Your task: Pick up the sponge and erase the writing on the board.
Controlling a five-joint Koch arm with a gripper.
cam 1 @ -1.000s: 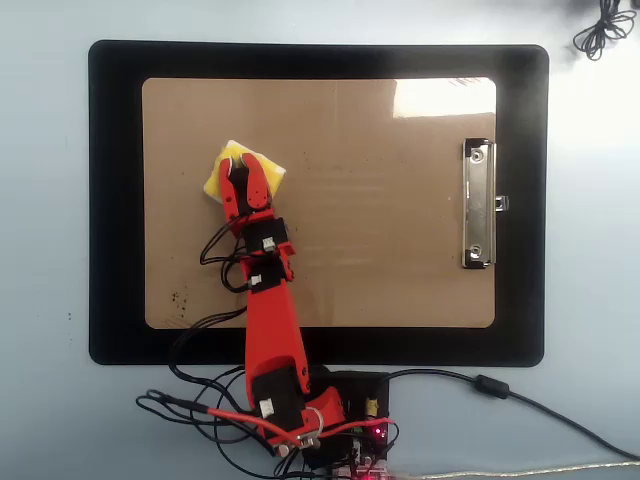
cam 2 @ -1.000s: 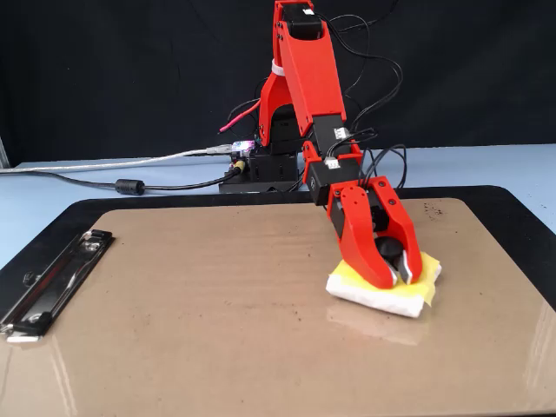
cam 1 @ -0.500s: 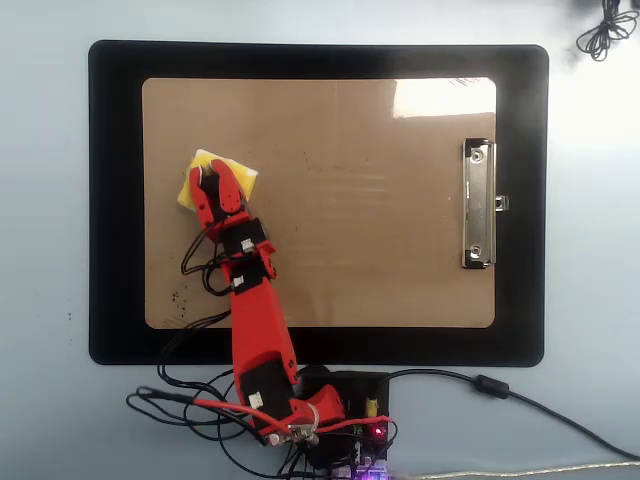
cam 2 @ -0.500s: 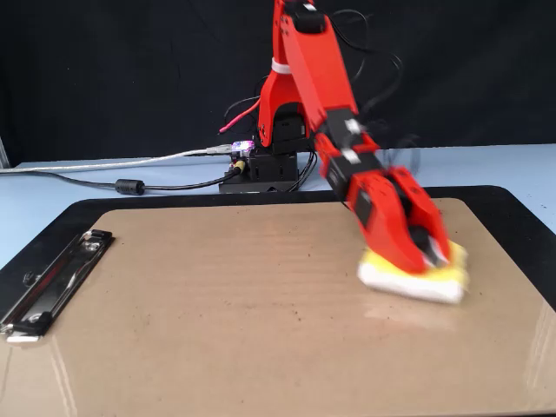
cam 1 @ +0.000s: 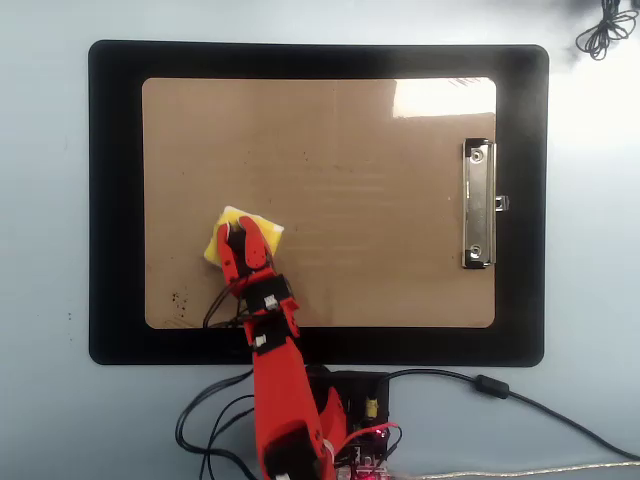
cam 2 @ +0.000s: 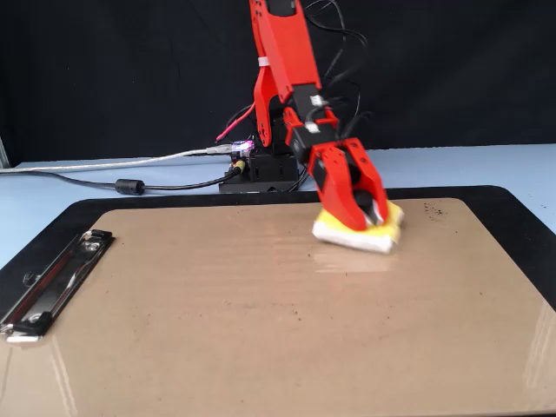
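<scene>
Where the board (cam 1: 380, 200) lies on its black mat (cam 1: 115, 200), the sponge (cam 1: 222, 228) sits flat on the brown surface, near the long edge closest to the arm's base and toward the end away from the clip (cam 1: 478, 205). It is a small yellow square with a thick whitish underside; the fixed view shows that pale layer clearly along its front (cam 2: 352, 236), while the overhead view shows only the yellow top and a thin light rim. The red hand (cam 1: 240, 232) comes down on the sponge's middle, its two fingers closed in on something dark at the centre, apparently the sponge's black knob, which neither view shows plainly. In the fixed view the hand (cam 2: 369, 213) is a little blurred and the sponge's yellow face tilts slightly toward the arm.

Only the overhead view shows the whole board: a tan rectangle with rounded corners, a glare patch at the far corner beside the clip, and a cluster of small dark specks (cam 1: 180, 298) near the corner by the arm's base. No legible writing can be made out in either view. The fixed view adds faint marks (cam 2: 432, 208) near the board's far edge beside the sponge, and the arm's base (cam 2: 265, 169) with its cables on the pale blue bench (cam 2: 78, 195).
</scene>
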